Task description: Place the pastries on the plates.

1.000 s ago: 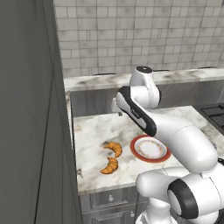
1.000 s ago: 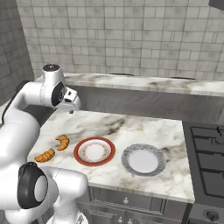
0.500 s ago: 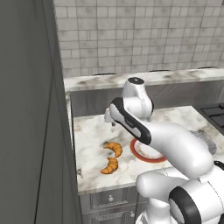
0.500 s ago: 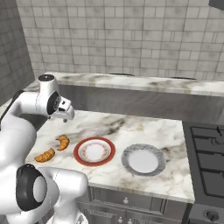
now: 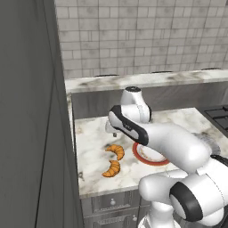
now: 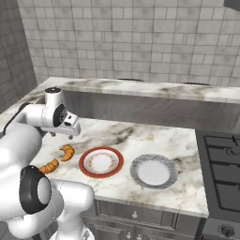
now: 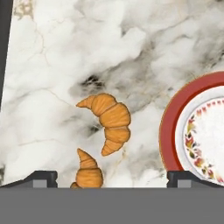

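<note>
Two golden pastries lie side by side near the counter's left end: one (image 5: 116,150) (image 6: 67,151) (image 7: 109,120) farther in, the other (image 5: 111,169) (image 6: 49,166) (image 7: 89,173) nearer the front edge. Of the plates, the red-rimmed one (image 6: 101,162) (image 5: 143,156) (image 7: 168,131) sits just right of them, partly behind my arm in the left base view, and the grey-blue one (image 6: 153,170) lies further right. Both plates hold nothing. My gripper (image 5: 112,130) (image 6: 70,129) (image 7: 112,178) hangs open above the pastries, its fingertips (image 7: 41,177) spread wide and holding nothing.
A dark tall cabinet side (image 5: 31,133) closes off the counter's left end. A raised marble ledge (image 6: 140,89) runs along the back under the tiled wall. A stove top (image 6: 220,154) borders the counter on the right. The counter's front edge (image 5: 111,189) lies close to the nearer pastry.
My arm has swung left and lower, staying roughly above the two pastries. The gripper stays open. Pastries and plates have not moved.
</note>
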Motion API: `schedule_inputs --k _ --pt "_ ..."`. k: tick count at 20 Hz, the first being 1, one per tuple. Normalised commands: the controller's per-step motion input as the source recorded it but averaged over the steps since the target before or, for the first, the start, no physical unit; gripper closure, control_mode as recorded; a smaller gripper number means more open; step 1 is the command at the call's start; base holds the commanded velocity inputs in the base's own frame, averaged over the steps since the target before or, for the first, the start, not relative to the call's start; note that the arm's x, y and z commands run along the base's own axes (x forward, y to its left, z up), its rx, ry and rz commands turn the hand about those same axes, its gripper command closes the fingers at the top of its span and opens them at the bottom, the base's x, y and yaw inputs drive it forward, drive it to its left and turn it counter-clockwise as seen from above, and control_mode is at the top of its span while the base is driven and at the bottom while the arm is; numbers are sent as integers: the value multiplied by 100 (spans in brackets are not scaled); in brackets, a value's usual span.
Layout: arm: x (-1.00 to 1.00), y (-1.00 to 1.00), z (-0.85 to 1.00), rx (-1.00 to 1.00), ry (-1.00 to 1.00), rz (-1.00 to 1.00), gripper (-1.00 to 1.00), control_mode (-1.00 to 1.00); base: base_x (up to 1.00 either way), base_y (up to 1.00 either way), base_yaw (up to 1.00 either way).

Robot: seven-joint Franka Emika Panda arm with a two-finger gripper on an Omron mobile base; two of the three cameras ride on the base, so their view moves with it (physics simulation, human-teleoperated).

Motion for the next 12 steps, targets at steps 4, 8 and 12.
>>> schedule_inputs --k 4,8,12 --pt "0 3 -40 -13 -3 6 -100 -100 0 0 0" --pt "0 0 -19 -2 0 6 -100 -100 0 0 0" --pt "0 0 -15 0 -1 5 -100 -100 0 0 0"
